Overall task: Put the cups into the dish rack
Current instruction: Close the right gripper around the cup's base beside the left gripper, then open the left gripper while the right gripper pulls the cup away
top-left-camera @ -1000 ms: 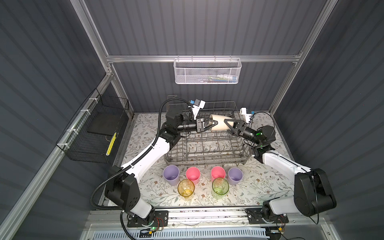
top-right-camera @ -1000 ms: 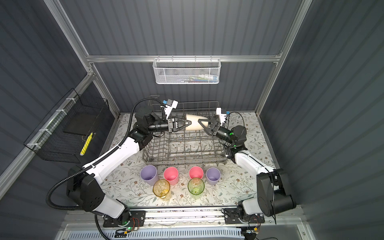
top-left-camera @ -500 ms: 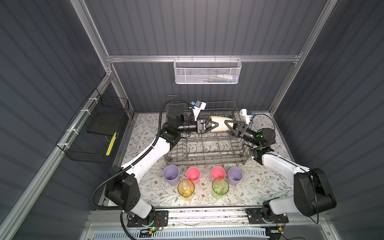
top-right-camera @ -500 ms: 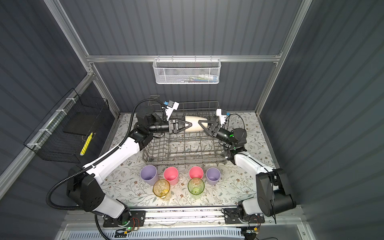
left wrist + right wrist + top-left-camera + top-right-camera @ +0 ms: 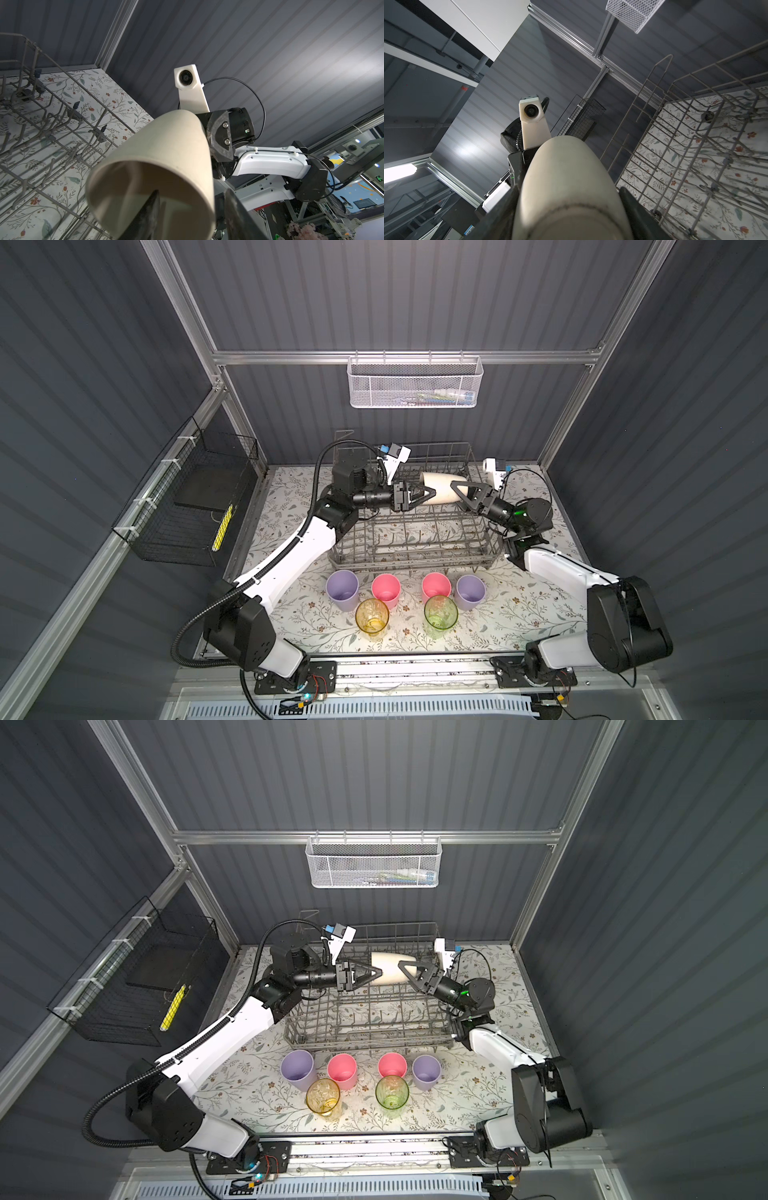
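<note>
beige cup midair, dish rack beneath

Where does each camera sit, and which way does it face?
Both top views: high above the arms' bases, looking down on the dish rack; left arm and right arm show whole.
Left wrist: on the left arm, facing the mouth of the beige cup; left claw shows, open.
Right wrist: on the right arm, facing the cup's base; the right claw grips it.
Shared: both wrist views show cup and rack.

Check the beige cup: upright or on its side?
On its side: the beige cup lies horizontal above the dish rack, mouth toward the left hand.
</note>
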Controlling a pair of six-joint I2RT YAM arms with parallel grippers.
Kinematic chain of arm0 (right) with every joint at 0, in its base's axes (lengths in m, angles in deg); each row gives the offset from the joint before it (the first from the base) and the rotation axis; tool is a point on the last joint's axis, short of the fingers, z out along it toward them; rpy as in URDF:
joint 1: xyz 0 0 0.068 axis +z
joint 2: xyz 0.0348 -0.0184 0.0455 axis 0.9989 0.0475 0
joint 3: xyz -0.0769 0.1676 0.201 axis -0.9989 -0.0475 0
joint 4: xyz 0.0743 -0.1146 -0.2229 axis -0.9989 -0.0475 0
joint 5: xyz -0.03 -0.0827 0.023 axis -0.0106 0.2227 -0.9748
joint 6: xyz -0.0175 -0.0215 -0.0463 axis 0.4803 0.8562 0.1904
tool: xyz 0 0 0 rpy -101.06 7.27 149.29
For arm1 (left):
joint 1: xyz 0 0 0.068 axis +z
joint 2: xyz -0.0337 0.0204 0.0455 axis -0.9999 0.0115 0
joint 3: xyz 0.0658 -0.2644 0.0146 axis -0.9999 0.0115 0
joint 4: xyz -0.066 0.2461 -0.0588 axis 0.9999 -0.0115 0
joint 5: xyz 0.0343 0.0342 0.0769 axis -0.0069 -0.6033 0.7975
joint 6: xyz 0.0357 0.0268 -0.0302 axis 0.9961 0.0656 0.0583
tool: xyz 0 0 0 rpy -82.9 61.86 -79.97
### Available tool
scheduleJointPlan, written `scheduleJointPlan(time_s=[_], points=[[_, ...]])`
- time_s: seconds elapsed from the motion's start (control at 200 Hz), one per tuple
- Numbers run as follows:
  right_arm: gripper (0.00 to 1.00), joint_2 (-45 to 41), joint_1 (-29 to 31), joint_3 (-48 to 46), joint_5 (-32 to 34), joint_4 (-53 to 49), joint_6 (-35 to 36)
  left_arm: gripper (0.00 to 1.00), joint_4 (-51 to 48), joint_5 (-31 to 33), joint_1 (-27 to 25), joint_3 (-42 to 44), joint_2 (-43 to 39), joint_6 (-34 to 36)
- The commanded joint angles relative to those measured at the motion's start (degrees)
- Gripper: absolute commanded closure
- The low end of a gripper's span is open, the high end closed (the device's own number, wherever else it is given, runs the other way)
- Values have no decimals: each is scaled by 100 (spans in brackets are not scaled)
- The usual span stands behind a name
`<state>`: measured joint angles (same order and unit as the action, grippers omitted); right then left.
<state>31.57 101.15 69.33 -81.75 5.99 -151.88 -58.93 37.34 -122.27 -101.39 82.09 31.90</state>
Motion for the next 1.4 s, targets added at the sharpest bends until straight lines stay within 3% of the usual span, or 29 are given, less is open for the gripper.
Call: scheduleJointPlan(time_s=[0.0,0.39,0.805,0.895,1.051,1.186,1.396], points=[[65,-93,-33,-31,-70,193,44,49,-143,176,-11,-135,-213,274],[67,-298,-33,-132,-52,-307,459,48,76,100,-5,-217,62,32],[72,-818,-433,-107,47,-1525,1114,48,-406,578,348,-50,-500,313],[72,-1034,-543,-17,111,-2244,1564,48,-535,615,500,1,-730,358],[72,-1457,-641,536,613,-4766,3113,48,-975,787,711,93,-1216,611],[73,-1541,-649,1310,1578,-6957,4521,48,-1406,967,797,157,-1559,875],[73,-1024,-503,2434,3042,-8887,5827,48,-1728,1090,834,318,-1855,1088]])
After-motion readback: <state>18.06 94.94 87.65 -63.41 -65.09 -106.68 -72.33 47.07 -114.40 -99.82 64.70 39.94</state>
